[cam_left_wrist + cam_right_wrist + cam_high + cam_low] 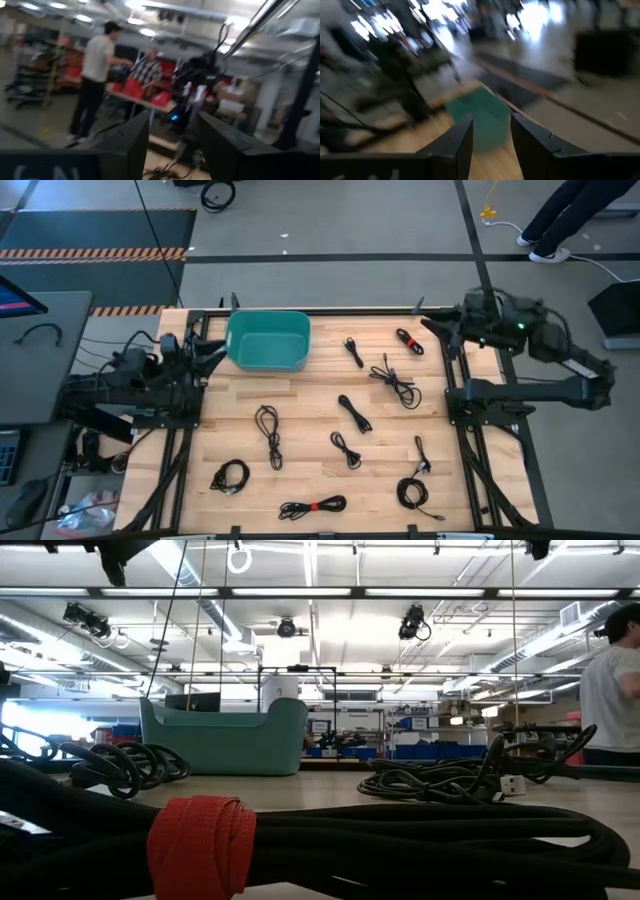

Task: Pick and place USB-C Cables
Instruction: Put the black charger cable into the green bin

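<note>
On the wooden table, right of and below the teal bin, lie ten USB-C Cables, two red-tied. Left gripper is beside the bin and right gripper at the table's right side, both with fingers parted, empty.

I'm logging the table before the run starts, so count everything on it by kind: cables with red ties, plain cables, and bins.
Red-tied cables: 2
Plain cables: 8
Bin: 1
Total: 11
</note>
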`<state>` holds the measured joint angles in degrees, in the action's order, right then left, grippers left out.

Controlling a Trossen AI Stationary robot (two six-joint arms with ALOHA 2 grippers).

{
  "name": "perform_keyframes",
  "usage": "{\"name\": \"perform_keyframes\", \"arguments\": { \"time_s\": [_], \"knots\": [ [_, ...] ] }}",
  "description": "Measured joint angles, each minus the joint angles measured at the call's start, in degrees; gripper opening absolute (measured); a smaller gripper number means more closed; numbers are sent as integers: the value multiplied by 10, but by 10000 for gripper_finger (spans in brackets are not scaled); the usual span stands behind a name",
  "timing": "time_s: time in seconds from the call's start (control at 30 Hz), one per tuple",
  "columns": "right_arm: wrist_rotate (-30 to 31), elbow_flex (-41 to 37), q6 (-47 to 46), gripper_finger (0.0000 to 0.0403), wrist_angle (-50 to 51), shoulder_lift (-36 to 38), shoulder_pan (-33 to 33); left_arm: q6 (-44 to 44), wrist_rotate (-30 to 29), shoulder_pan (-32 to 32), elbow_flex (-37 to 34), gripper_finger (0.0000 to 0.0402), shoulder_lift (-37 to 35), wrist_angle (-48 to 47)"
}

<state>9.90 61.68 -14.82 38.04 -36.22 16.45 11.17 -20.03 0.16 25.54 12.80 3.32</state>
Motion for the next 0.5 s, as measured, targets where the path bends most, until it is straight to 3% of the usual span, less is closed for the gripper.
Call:
{"name": "perform_keyframes", "arguments": {
  "time_s": [0.23, 0.5],
  "knots": [
    [91, 116, -44, 139, 316, -141, 28, -35, -19, 0, 73, 178, 37, -56],
    [45, 108, -12, 158, 366, -272, 102, -31, -19, 0, 87, 179, 46, -61]
  ]
}}
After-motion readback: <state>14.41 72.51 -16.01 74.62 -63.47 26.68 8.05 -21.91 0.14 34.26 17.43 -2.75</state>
